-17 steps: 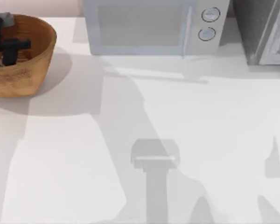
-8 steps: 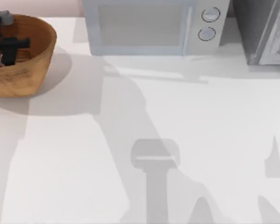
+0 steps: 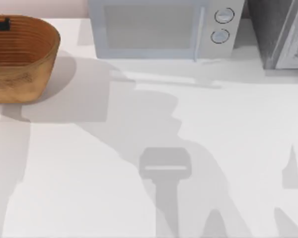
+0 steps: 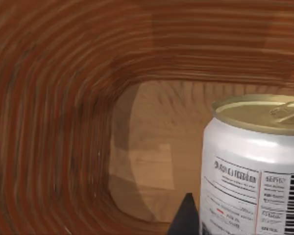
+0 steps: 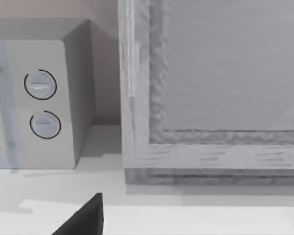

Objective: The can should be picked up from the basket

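The can stands upright above the floor of the wicker basket, which sits at about 10 o'clock on the table, and the left gripper is right beside it, though I cannot tell if it holds the can. The can looks light, hard and smooth, so it may slip. The best hold is around its round middle, not the gold top.

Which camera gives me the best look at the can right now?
The left wrist view: the can sits close up, upright above the basket floor, with its gold top, pull tab and printed label readable. In the top view the basket interior has no can I can make out. The right wrist view faces the microwave instead.
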